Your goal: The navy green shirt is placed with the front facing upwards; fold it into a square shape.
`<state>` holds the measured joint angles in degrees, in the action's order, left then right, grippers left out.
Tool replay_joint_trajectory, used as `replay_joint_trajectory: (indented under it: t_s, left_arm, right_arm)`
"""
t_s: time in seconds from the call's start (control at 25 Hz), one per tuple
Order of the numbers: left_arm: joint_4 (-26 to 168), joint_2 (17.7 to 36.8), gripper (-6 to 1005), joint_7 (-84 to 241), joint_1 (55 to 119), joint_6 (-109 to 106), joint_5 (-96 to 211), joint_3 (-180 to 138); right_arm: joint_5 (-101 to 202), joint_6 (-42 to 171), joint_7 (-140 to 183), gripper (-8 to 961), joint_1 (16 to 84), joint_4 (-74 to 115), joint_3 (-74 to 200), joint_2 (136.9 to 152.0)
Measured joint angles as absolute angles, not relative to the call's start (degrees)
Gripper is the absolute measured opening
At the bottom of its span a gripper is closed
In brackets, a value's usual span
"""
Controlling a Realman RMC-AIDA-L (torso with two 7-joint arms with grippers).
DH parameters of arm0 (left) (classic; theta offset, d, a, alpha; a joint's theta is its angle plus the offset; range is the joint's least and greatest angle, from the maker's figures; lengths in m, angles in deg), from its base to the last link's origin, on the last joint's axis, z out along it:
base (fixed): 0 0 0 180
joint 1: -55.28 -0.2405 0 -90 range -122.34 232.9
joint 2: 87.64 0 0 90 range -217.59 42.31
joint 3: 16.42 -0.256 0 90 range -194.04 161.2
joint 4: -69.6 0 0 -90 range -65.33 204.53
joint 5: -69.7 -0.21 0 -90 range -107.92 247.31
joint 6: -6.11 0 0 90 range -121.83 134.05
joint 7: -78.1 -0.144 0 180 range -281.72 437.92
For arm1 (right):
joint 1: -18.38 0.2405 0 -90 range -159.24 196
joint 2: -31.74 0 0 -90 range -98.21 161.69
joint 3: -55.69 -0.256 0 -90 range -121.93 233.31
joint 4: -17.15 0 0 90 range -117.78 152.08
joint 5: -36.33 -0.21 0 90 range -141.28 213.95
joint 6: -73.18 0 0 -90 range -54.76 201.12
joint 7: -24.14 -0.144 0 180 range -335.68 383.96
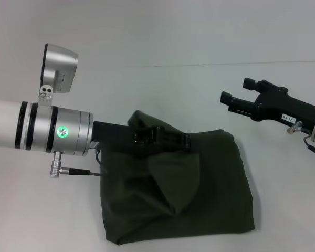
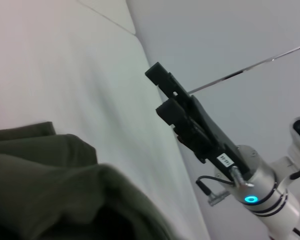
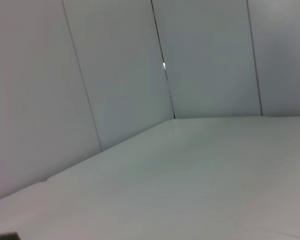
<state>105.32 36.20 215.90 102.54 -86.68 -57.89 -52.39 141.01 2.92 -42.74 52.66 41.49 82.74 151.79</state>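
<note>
— Leftmost in the head view?
— Left arm, reaching in from the left edge at mid-height, silver wrist with a green light. Black left gripper (image 1: 170,140) stretched over the upper edge of the navy green shirt (image 1: 199,189), low and centre in the frame. Cannot tell whether parted or pinched; dark fingers merge with dark cloth.
— And the shirt itself?
— Already folded to a rough rectangle on the white table (image 1: 52,210), a flap turned over near the middle. No lettering visible. In the left wrist view, bunched folds of it (image 2: 55,190) filling the lower left corner.
— Further right?
— Right gripper (image 1: 239,98) at the upper right, raised above the table, well apart from the cloth, fingers spread wide and gripping nothing. Same claw seen mid-frame in the left wrist view (image 2: 162,92).
— Right wrist view?
— Only bare tabletop (image 3: 200,180) and wall panels.
</note>
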Motion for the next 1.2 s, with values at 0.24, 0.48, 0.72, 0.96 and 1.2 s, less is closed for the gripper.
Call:
replay_joint_trajectory:
  t_s: [0.24, 0.48, 0.72, 0.96, 1.2]
  left_arm:
    - [105.09, 36.00, 560, 215.86, 101.67, -87.55, -55.92, -52.14]
    - [105.09, 35.92, 755, 213.22, 100.29, -89.98, -51.30, -52.01]
    - [106.45, 35.11, 878, 205.85, 97.49, -95.08, -43.43, -51.87]
    - [107.32, 31.65, 891, 190.06, 87.02, -97.66, -35.43, -51.82]
    - [109.16, 31.76, 886, 184.65, 82.26, -99.14, -39.78, -51.75]
  right_arm:
    - [140.99, 2.96, -42.74, 931, 52.66, 41.35, 82.62, 151.79]
    - [140.66, 2.89, -42.74, 931, 52.47, 40.85, 82.71, 151.77]
    - [140.65, 0.67, -46.01, 930, 51.65, 42.67, 82.50, 151.37]
    - [141.52, -9.51, -55.66, 930, 49.61, 52.13, 84.22, 150.97]
    - [147.68, -17.82, -73.84, 931, 49.92, 65.75, 94.80, 150.05]
